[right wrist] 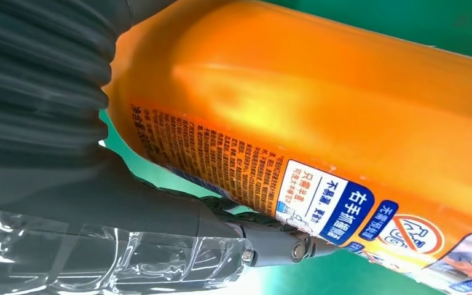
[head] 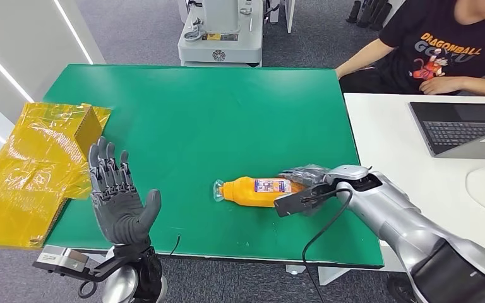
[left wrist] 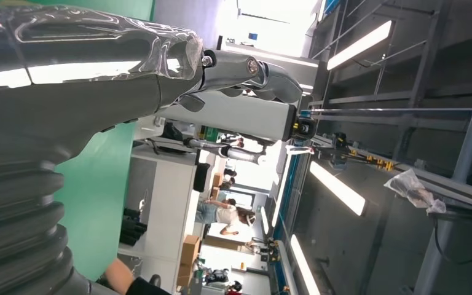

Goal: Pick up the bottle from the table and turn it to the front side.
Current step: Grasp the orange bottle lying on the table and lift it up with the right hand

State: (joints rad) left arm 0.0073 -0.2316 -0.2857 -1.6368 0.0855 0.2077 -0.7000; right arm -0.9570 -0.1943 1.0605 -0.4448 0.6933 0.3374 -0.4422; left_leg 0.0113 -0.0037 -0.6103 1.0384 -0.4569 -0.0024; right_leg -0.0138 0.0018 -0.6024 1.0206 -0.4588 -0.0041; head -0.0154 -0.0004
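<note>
Lying at the far left of the head view, a cardboard box covered in shiny yellow tape, overlapping the left edge of the green table (head: pixel 196 120). Rising just right of it, at lower left, the left hand (head: pixel 117 202), palm up and facing forward, fingers spread apart and holding nothing; in the left wrist view, showing as a grey ribbed cover and a thumb (left wrist: pixel 246 70) against a background of ceiling lights and a distant room. Standing at top centre beyond the table's far edge, a white machine base (head: pixel 221 31). Lying on its side a little right of centre and low in the frame, the orange bottle (head: pixel 259 191), cap end pointing left, label with small print facing up. Reaching in from lower right, the silver right arm, with the right hand (head: pixel 303 186) wrapping around the bottle's right end, fingers closing on it; in the right wrist view, the bottle (right wrist: pixel 319 123) pressing against the hand's ribbed cover, a dark finger (right wrist: pixel 270 246) curling beneath the label, green table showing behind. Sitting at upper right, a person in a black printed shirt (head: pixel 448 44), at a white desk (head: pixel 391 151) with an open laptop (head: pixel 461 126).
</note>
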